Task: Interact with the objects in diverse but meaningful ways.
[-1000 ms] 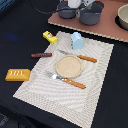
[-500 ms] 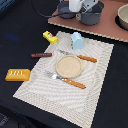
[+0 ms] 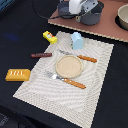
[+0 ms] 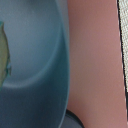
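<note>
— Inventory?
— Two dark grey pots, rounded, on the pink board. On the woven placemat: one pale blue carton. On black cloth: one ridged orange bread loaf, one yellow packet.
— Gripper?
— Over one pot; jaw state cannot be determined.

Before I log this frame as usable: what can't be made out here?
- Gripper, exterior view: its fingers are hidden behind its own body over one dark grey pot; open or shut is unclear.
- That pot's inside, both views: masked by the gripper; the wrist view is a blurred close-up.
- Bowl, exterior view: cut off by the frame edge.
- Yellow packet: markings too small.
</note>
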Robot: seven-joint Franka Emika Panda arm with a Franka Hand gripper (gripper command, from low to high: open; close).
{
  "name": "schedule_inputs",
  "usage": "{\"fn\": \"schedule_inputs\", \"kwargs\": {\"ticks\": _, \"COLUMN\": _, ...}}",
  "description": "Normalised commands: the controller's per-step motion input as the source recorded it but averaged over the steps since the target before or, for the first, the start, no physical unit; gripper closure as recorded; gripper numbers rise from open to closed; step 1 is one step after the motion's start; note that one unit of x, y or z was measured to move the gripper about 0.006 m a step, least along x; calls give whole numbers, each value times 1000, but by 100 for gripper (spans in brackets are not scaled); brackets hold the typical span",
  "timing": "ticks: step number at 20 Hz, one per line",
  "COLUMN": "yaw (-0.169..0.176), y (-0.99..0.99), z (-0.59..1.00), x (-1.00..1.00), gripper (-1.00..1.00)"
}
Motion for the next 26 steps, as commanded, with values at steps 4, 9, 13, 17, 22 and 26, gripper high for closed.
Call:
{"fn": "schedule_inputs", "kwargs": {"ticks": 4, "yaw": 0, "y": 164, "z": 0, "x": 0, "gripper": 100}}
{"fn": "schedule_inputs", "kwargs": {"ticks": 9, "yaw": 0, "y": 158, "z": -10, "x": 1, "gripper": 100}}
{"fn": "schedule_inputs", "kwargs": {"ticks": 13, "yaw": 0, "y": 172, "z": -9, "x": 19, "gripper": 100}}
{"fn": "schedule_inputs", "kwargs": {"ticks": 17, "yaw": 0, "y": 183, "z": -11, "x": 42, "gripper": 100}}
{"fn": "schedule_inputs", "kwargs": {"ticks": 22, "yaw": 0, "y": 172, "z": -12, "x": 42, "gripper": 100}}
{"fn": "schedule_inputs", "kwargs": {"ticks": 26, "yaw": 0, "y": 170, "z": -18, "x": 41, "gripper": 100}}
